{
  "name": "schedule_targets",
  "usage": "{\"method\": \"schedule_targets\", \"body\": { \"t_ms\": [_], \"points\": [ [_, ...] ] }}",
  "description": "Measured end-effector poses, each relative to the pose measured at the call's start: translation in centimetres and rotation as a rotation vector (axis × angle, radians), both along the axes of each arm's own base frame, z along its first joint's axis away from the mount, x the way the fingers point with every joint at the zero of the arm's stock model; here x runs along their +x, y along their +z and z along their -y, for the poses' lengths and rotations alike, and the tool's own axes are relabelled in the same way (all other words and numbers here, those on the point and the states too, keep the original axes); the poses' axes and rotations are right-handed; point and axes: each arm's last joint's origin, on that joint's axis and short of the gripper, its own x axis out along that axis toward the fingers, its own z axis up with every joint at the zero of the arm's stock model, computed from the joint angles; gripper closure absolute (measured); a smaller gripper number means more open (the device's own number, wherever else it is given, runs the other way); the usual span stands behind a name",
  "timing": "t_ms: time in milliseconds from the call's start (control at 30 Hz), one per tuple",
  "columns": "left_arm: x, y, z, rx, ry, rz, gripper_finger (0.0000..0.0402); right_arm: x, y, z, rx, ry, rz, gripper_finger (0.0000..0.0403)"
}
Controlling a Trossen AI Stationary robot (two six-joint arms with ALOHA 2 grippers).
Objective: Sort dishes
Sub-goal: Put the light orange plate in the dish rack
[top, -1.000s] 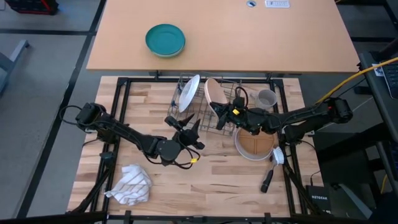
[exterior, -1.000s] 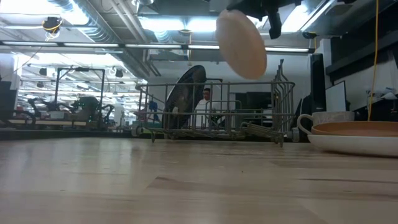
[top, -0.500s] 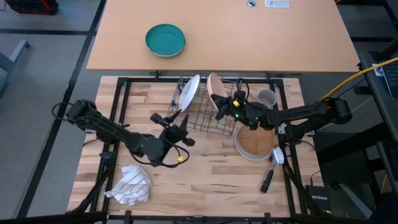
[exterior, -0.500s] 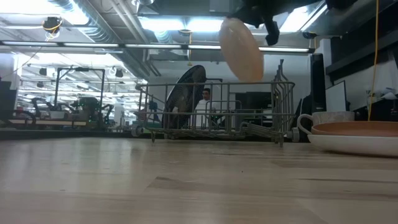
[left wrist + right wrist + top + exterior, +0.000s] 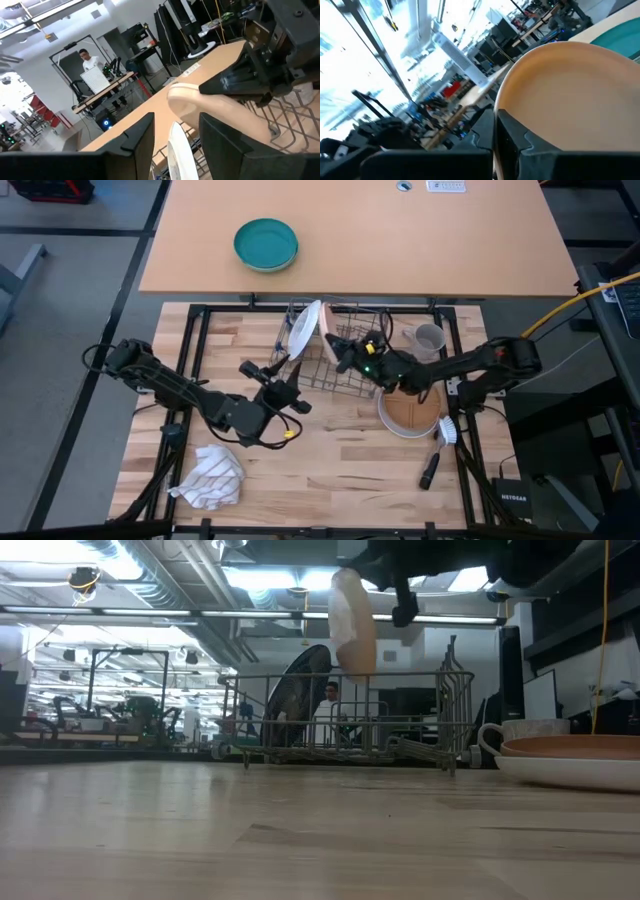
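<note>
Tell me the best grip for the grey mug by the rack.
Take the grey mug by its rim wall, from straight above: it stands upright, mouth open upward, apart from the wire rack and the tan-inside bowl. The handle points toward the rack, so the rim is the safer bet.
</note>
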Motion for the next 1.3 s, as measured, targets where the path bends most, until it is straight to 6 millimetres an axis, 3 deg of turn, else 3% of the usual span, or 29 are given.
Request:
{"method": "schedule_targets", "body": {
  "t_ms": [433, 933, 1300],
  "points": [
    [-0.6, -2.5, 0.4, -0.011, -0.018, 0.022, 0.0304, 0.4, -0.4, 0.1, 0.020, -0.045, 0.090, 0.0395],
    [-1.6, -4.2, 0.5, -0.011, -0.034, 0.023, 0.0318, 0.3, -0.6, 0.3, 0.088, -0.154, 0.111, 0.0395],
    [-2.1, -5.0, 0.2, -0.019, -0.033, 0.039, 0.0318, 2.0, -4.5, 0.4, 0.226, -0.186, 0.143, 0.0395]
  ]
}}
